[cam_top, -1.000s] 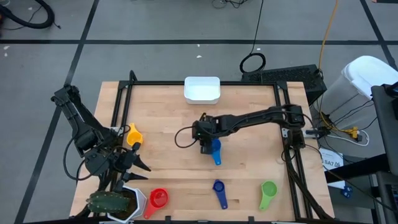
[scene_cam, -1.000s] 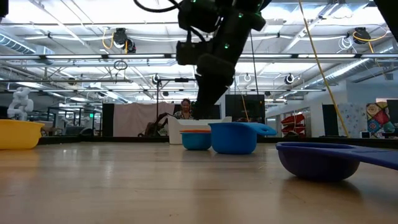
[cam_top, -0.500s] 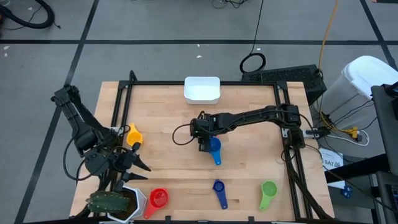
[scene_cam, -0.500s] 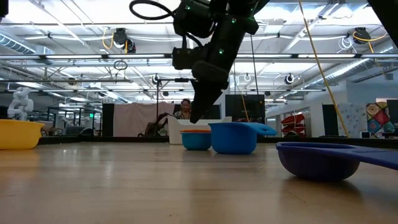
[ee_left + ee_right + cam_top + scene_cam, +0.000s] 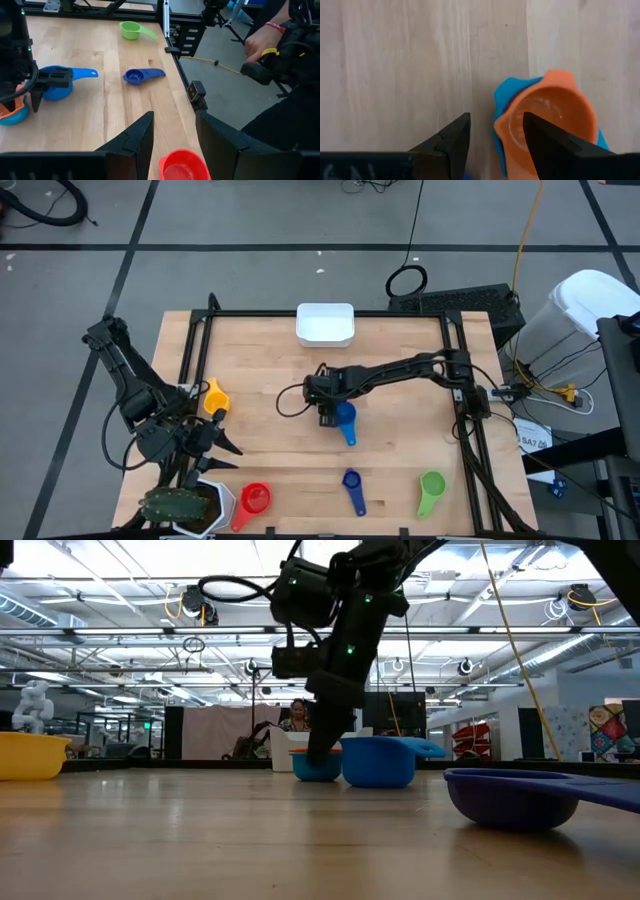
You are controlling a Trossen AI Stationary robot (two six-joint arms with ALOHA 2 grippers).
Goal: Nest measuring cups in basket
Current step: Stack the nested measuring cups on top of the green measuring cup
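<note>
1. High view: the right claw (image 5: 326, 416) hung low over the middle of the tabletop (image 5: 400, 450), pointing down, its fingers open and holding nothing.
2. Right wrist view: an orange cup (image 5: 550, 117) sat nested inside a light blue cup (image 5: 502, 107) between and just ahead of the spread fingers (image 5: 447, 142).
3. Low view: the right claw (image 5: 322, 752) reached down almost to the wood, just beside that orange-in-blue pair (image 5: 316, 764); a larger blue cup (image 5: 378, 761) stood next to it.
4. The white basket (image 5: 325, 324) sat at the far edge of the tabletop, near its middle, well apart from the claw.
5. Near the front edge lay a red cup (image 5: 254, 501), a dark blue cup (image 5: 351, 485) and a green cup (image 5: 431, 487); a yellow cup (image 5: 214, 396) lay by the left edge.
6. The left claw (image 5: 222, 445) waited over the front left corner, fingers apart and empty, beside a potted plant (image 5: 180, 506).
</note>
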